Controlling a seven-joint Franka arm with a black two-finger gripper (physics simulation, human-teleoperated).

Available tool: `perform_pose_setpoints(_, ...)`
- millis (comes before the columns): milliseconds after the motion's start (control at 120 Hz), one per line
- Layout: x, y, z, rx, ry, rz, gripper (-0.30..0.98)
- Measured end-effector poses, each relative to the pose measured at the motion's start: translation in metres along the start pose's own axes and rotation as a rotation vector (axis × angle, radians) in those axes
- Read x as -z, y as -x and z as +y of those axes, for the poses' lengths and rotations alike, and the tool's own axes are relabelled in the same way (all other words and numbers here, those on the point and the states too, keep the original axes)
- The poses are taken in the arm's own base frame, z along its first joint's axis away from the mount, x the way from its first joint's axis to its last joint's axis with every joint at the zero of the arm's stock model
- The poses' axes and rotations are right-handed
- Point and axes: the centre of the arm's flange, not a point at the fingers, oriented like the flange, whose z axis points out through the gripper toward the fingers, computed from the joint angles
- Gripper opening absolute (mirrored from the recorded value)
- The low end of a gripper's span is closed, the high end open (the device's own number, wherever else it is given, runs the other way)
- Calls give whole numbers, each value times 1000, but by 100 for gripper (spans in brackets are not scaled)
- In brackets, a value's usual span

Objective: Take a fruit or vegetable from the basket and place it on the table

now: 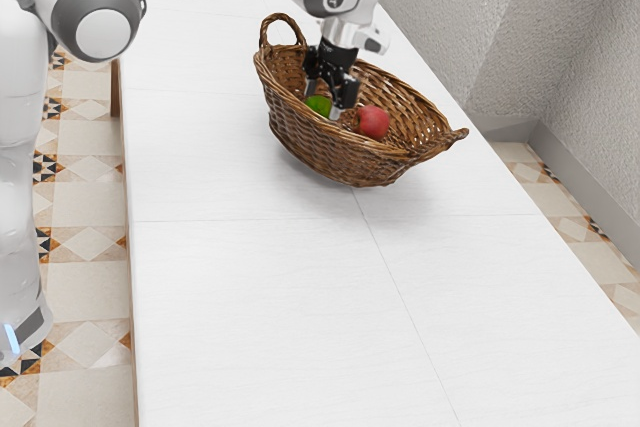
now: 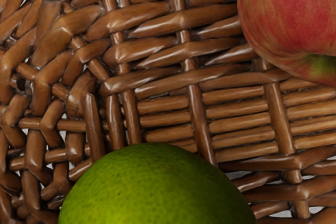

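"One lime (image 2: 157, 187) lies under the tool (image 1: 324, 103), in the wicker basket (image 1: 335, 158); is it clamped?"

"I can't tell; the tool reaches down, probably to clear the basket's wall; the apple (image 1: 373, 123) sits just beside it, so a careless lift might nudge that."

Bright, diffuse light; soft shadow beneath the basket (image 1: 300, 137) on the tabletop (image 1: 250, 317). Wrist view: pale glints (narrow streaks) along the wicker (image 2: 197, 121).

Looks like a home: patterned floor tiles (image 1: 88, 277), rough pale walls (image 1: 445, 22), white table (image 1: 250, 317).
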Motion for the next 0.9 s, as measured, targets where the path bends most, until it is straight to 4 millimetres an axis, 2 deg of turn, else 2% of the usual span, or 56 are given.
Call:
perform_pose_setpoints(450,-15,-1,4,2,21,-4,69)
perform_pose_setpoints(650,-16,-2,2,14,32,6,34)
perform_pose_setpoints(900,-9,-3,5,12,26,29,29)
